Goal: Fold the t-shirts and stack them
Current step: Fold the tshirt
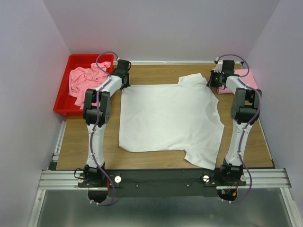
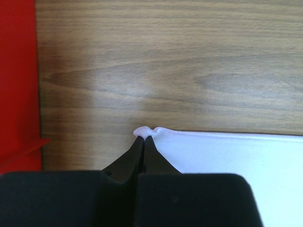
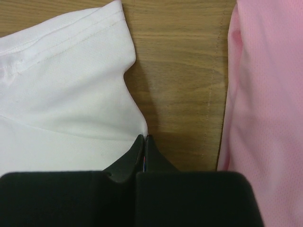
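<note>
Left gripper [image 2: 143, 138] is clamped shut on the far left corner of the white t-shirt [image 1: 168, 116], a small nub of cloth showing at its tips. The right gripper [image 3: 144, 137] is closed too, and by its wrist view it pinches the white t-shirt's far right edge, at the shoulder just beside a sleeve. The white t-shirt itself lies spread flat and fairly smooth in the middle of the desk [image 1: 156, 71]. This looks like the start of the first fold. The next move would call for both arms to lift together and carry the far edge over toward the near one, level and in step, so the cloth neither skews nor slips out. Beyond the white t-shirt a strip of bare wood gives room to rise. To its left stands the red bin [image 1: 66, 94] with crumpled pink t-shirts [image 1: 87, 78]. To its right, just beside the right gripper, lies a folded pink t-shirt [image 3: 265, 94] that a wide swing could drag. The white t-shirt's near sleeve reaches the desk's front edge, so little slack remains there.
</note>
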You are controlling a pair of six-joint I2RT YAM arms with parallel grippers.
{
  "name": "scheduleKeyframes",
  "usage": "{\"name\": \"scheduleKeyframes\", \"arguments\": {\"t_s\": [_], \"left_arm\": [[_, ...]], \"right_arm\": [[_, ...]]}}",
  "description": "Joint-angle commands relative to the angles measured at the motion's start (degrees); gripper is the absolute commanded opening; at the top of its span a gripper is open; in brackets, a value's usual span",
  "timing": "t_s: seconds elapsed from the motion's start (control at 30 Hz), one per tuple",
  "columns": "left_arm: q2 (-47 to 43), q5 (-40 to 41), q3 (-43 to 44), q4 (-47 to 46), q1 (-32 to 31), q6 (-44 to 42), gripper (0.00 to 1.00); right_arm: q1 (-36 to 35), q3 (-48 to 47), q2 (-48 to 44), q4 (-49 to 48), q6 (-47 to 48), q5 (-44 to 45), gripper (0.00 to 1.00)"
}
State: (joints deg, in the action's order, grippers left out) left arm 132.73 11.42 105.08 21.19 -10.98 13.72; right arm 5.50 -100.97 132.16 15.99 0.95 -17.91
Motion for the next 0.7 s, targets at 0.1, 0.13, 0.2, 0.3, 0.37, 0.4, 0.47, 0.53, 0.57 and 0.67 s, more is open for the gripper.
{"name": "scheduleKeyframes", "arguments": {"t_s": [0.1,0.13,0.2,0.3,0.37,0.4,0.47,0.53,0.57,0.67], "left_arm": [[-7.3,2.03,-1.45,1.84,1.05,-1.15,0.0],[-7.92,1.94,-1.72,1.84,1.14,-0.97,0.0],[-9.76,1.24,-3.46,1.4,1.05,-0.8,0.0],[-12.4,0.18,-6.54,0.78,1.14,-0.36,0.0],[-13.89,0.01,-8.48,0.52,1.05,-0.27,0.0],[-15.38,0.09,-10.66,0.26,1.05,-0.18,0.0],[-16.88,0.18,-12.78,-0.36,1.05,0.08,0.0],[-18.55,0.09,-15.33,-0.27,1.05,0.43,0.0],[-19.17,-0.43,-16.12,-0.19,1.05,0.61,0.0],[-21.36,-1.83,-19.55,-0.62,1.05,1.49,0.0]], "right_arm": [[0.48,0.94,-6.64,0.27,-0.42,1.39,0.01],[0.39,1.38,-7.43,0.27,-0.51,1.3,0.01],[0.48,3.05,-8.93,0.27,-0.69,0.69,0.01],[0.48,6.04,-12.18,0.18,-0.77,1.12,0.01],[0.48,7.88,-14.73,0.1,-0.77,1.74,0.01],[0.39,9.72,-15.52,0.18,-0.77,2.0,0.01],[0.39,11.49,-18.06,0.18,-2.69,4.01,0.01],[0.39,14.55,-19.91,0.1,-3.15,4.9,0.01],[0.48,15.79,-20.79,0.1,-3.41,4.99,0.01],[0.39,19.75,-23.96,0.18,-4.2,5.52,0.01]]}}
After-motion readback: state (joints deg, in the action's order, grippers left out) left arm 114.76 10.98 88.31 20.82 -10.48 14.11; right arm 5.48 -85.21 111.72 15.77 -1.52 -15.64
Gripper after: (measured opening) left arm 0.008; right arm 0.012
